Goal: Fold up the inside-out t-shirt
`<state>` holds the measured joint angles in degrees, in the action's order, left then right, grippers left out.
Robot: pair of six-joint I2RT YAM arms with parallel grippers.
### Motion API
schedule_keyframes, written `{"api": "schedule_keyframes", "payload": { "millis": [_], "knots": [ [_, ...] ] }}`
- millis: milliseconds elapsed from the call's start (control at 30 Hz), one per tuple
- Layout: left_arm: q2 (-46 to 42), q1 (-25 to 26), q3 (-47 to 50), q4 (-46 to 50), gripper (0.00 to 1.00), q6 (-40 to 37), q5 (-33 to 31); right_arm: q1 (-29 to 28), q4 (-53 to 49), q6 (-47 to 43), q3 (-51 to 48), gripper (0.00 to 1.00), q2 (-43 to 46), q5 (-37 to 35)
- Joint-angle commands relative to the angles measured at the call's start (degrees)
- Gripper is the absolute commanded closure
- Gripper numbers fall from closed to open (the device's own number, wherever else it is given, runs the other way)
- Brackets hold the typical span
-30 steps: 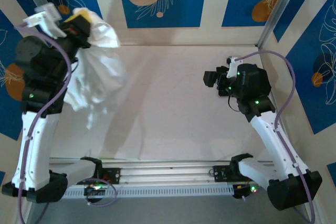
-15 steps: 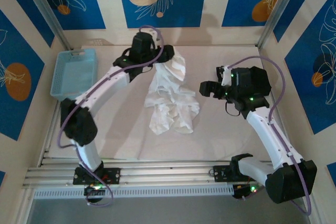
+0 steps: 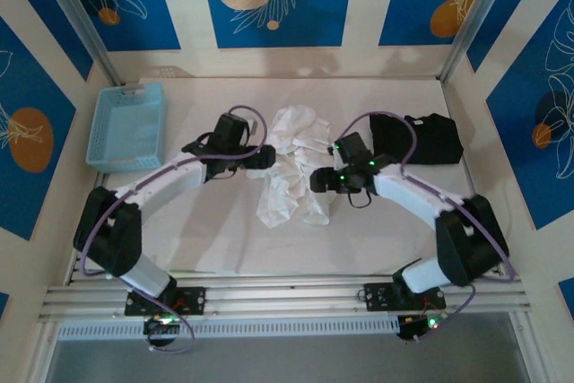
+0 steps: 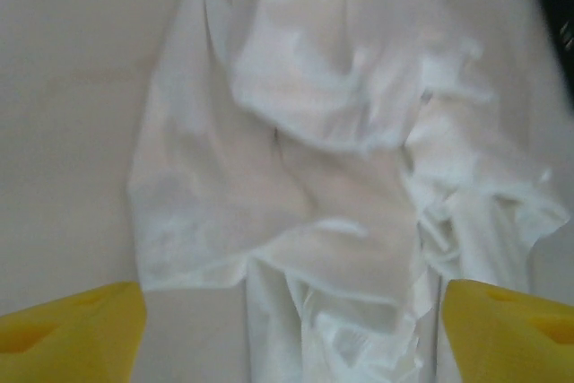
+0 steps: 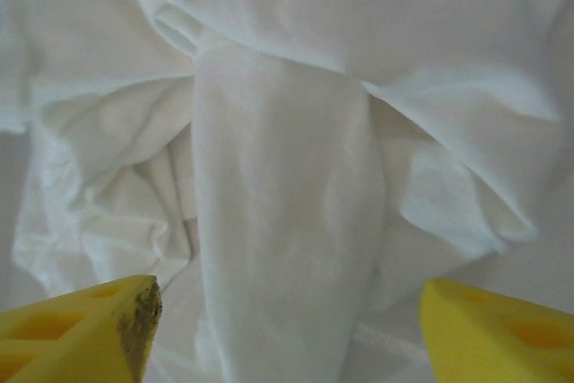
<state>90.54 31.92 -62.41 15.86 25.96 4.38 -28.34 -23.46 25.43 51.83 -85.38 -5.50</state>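
Observation:
The inside-out t-shirt [image 3: 291, 168] lies in a crumpled white heap at the middle of the table, its folds close up in the left wrist view [image 4: 314, 132] and the right wrist view [image 5: 287, 177]. My left gripper [image 3: 265, 157] sits at the heap's left edge, open, its yellow fingertips [image 4: 72, 329] wide apart over the cloth [image 4: 291, 338]. From the right, my right gripper [image 3: 319, 179] reaches the heap's right edge. It is open, and a long raised fold of the shirt runs between its fingertips [image 5: 498, 329] without being pinched [image 5: 287, 334].
A blue basket [image 3: 126, 125] stands at the far left of the table. A black folded garment [image 3: 421, 139] lies at the right, just behind the right arm. Metal posts and patterned walls close in the back and sides.
The left arm swung from the far left to the middle and let go of the shirt, which dropped into a heap. The right arm moved left to the shirt, its jaws narrowing a little.

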Motion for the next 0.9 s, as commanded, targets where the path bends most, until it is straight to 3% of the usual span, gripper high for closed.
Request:
{"api": "schedule_keyframes", "payload": {
  "millis": [0,100,167,300,400,500,633,867],
  "knots": [
    [3.66,2.47,0.83,-6.68,0.22,0.24,4.84,-2.04,3.35,1.32,3.83,0.28,-5.83,-2.63],
    [8.39,3.35,-1.11,-8.9,0.34,0.15,5.26,-2.44,5.93,2.71,4.45,0.43,-10.35,-5.48],
    [11.97,3.38,-3.44,-9.21,0.47,0.09,6.1,-2.35,7.38,2.65,4.72,0.6,-10.93,-6.41],
    [14.88,3.22,-6.71,-8.63,0.72,-0.53,8.96,-2.02,7.48,0.83,5.42,0.84,-6.22,-8.29],
    [13.18,2.65,-7.03,-8.77,0.98,-0.93,10.07,-0.26,6.88,-1.08,5.94,0.99,-0.03,-7.93],
    [7.28,-0.01,-6.92,-7.72,1.0,-0.62,10.82,3.2,5.82,-1.96,7.66,1.0,7.29,-3.05],
    [-6.94,-5.2,-7.06,-7.69,1.0,1.27,8.89,8.22,4.1,-1.87,13.73,1.0,16.71,6.88],
    [-23.47,-9.03,-19.18,-2.45,1.0,-4.24,-6.31,14.45,0.11,-4.22,30.66,1.0,24.24,12.2]
  ]
}}
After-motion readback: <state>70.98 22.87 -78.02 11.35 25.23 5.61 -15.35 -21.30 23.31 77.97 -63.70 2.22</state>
